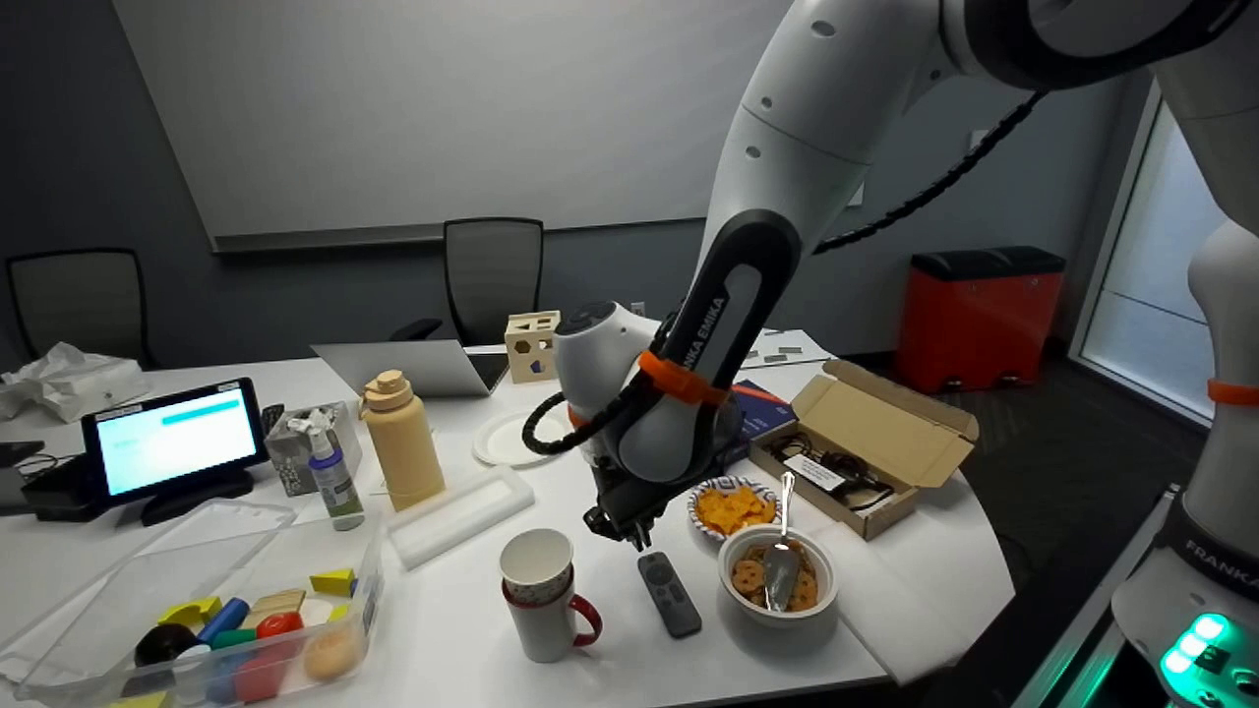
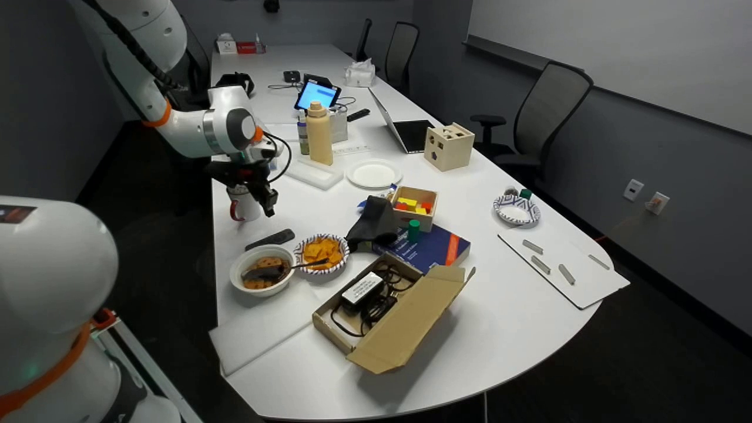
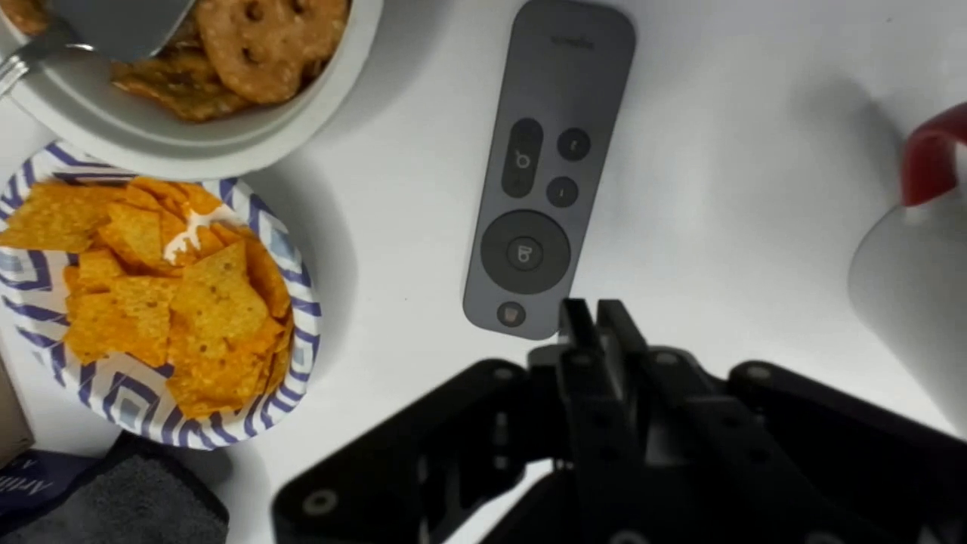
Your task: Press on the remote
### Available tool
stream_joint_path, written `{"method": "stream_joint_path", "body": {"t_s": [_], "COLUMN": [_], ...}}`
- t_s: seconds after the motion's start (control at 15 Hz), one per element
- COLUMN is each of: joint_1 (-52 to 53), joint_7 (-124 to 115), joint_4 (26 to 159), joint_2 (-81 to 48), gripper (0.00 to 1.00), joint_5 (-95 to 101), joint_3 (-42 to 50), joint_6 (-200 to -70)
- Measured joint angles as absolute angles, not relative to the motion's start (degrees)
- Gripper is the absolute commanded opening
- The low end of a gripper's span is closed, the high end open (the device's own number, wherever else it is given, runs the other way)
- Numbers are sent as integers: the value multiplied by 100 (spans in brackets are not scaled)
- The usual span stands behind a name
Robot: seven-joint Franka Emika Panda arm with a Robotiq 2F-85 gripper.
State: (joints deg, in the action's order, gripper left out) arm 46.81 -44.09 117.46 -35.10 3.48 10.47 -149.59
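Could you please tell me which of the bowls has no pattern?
The white bowl with the metal utensil in it, beside the remote; the chip bowl and the third bowl have bluish patterns.

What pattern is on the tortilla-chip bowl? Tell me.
The tortilla-chip bowl is white with blue geometric shapes, including nested diamonds; the wrist view shows it best.

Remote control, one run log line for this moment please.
remote control: on table | end effector: jaws close together, raised near remote's directional-pad end | contact: none visible | press: not underway

Grey remote (image 3: 545, 170), black claw (image 3: 594, 308), blue-and-white diamond-patterned bowl (image 3: 305, 325)
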Motion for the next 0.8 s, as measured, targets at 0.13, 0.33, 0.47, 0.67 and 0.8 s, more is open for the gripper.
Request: {"method": "stream_joint_path", "body": {"t_s": [0.13,0.33,0.47,0.67,0.8], "joint_1": [4678,4620,4541,4402,4299], "joint_7": [-4482,-4523,-4561,-4595,-4596], "joint_4": [11729,11731,11734,11751,11781], "joint_2": [-3266,-2983,-2866,-2777,-2760], "gripper": [56,78,94,100,100], "joint_5": [511,693,777,871,933], "joint_3": [1021,902,782,619,514], "joint_6": [-14644,-14398,-14307,-14173,-14151]}}
